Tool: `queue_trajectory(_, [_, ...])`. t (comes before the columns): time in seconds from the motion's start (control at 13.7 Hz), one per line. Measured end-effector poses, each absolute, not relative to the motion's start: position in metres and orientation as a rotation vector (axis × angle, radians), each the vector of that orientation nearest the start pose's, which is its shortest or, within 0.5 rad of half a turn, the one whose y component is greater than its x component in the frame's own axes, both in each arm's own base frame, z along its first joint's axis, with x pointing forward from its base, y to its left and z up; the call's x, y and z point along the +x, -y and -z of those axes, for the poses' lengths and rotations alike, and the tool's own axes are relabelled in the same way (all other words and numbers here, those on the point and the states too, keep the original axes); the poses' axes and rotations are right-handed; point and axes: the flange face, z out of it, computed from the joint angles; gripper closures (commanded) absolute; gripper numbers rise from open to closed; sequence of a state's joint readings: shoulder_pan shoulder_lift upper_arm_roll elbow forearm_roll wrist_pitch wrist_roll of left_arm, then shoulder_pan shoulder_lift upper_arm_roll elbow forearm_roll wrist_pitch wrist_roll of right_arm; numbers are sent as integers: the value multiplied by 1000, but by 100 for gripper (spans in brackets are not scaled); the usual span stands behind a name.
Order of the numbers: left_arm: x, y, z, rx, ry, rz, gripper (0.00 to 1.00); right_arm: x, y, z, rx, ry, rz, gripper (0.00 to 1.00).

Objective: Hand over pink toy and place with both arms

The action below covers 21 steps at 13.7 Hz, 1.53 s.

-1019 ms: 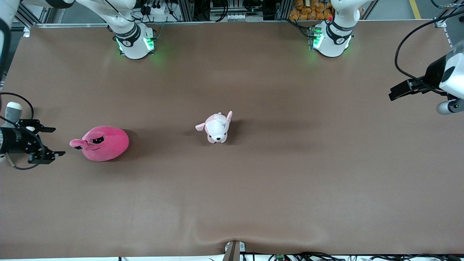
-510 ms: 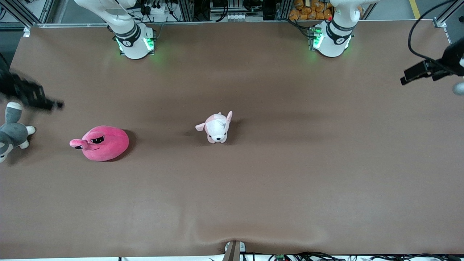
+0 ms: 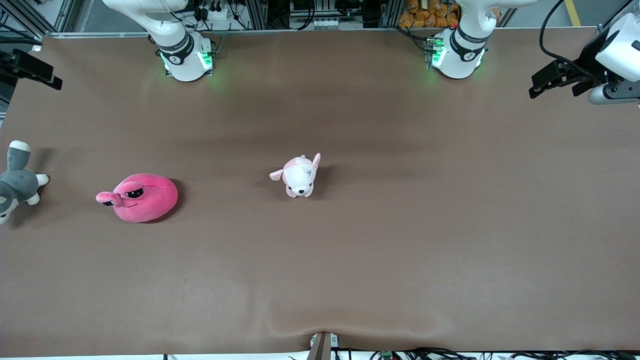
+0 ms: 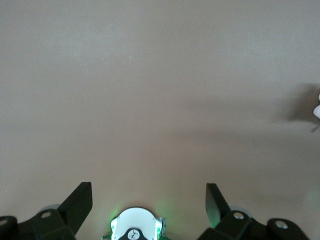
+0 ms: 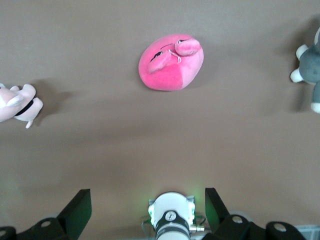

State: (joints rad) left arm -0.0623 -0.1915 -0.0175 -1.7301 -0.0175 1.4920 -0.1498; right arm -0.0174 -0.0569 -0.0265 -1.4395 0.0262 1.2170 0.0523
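Both cut off at frame edges — left end effector (image 4: 149,200) wide, right end effector (image 5: 148,205) wide.

The pink toy (image 3: 142,197) lies on the desk (image 3: 380,250), well apart from the right end effector (image 3: 31,75), which hangs over the desk's edge; the left end effector (image 3: 552,82) hangs over the desk's left-arm end.

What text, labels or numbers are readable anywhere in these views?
None readable.
Round badge on each arm base: a small mark, too small to read.
Pink toy, puppy, grey animal, table: no text.
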Motion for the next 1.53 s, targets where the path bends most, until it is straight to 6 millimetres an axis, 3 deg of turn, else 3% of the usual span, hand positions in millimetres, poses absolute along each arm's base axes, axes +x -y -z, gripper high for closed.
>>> queue_trajectory(0.22, [485,36,-645,-3145,119,-30,0,485,15,-689,-3137,-120,-150,0])
queue_trajectory(0.51, [486,37,-644,-3145,106,-33,0,489,12,-708,-3175,-107,-61,0])
queue_trajectory(0.73, [484,39,-647,-3146,45,-34,0,492,-2,-708,-3187,-64,-58,0])
queue_trajectory(1.09, [471,63,-664,-3134,-29,-56,0,493,-2,-706,-3190,-62,-63,0])
queue_trajectory(1.53, [464,91,-660,-3022,-120,-79,0,494,-2,-706,-3191,-62,-66,0])
